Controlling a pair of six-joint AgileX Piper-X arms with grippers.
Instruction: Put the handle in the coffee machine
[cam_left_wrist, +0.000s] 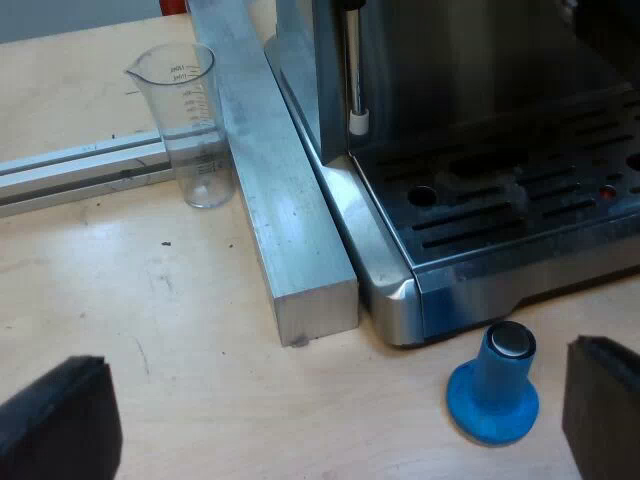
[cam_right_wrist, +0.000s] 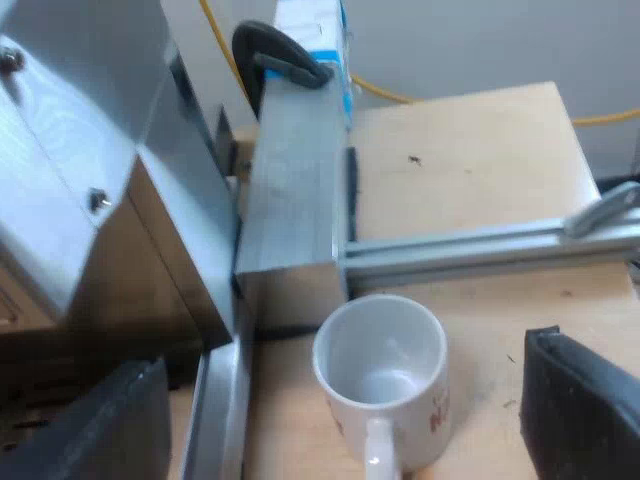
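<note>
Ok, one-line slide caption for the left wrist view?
Open left hand over the table, blue tamper standing before the espresso machine, measuring glass beside a metal bar.

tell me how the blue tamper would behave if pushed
The tamper stands on its wide round base, so a low push would probably slide it rather than tip it. It looks rigid. Knocked over, its round shape might roll in a curve.

A white mug (cam_right_wrist: 380, 372) stands upright beside a metal bar (cam_right_wrist: 295, 190); the right pincer (cam_right_wrist: 335, 415) gapes wide over it.
</note>
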